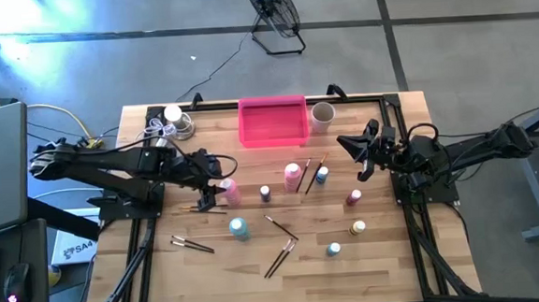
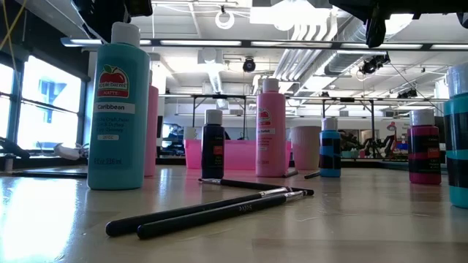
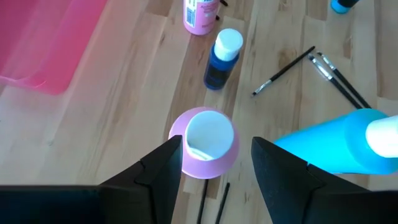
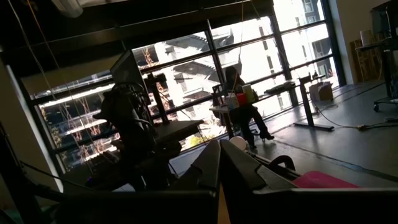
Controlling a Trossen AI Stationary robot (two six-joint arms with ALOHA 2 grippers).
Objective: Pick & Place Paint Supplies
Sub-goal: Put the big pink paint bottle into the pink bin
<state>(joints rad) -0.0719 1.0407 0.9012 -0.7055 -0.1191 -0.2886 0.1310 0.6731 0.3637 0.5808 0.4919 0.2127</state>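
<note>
Pink and teal tall bottles are counted at three: one pink [image 1: 293,175], one teal [image 1: 240,229], and one pink bottle [image 3: 204,142] straddled by the spread fingers of the left gripper [image 1: 218,192], contact not discernible. Five tiny bottles and several brushes are scattered mid-table. The right gripper [image 1: 362,152] is held pressed together near the right edge. Bare wood is left along the front edge.

The teal bottle [image 2: 117,109] has a label reading "Caribbean" and "MATTE".
</note>
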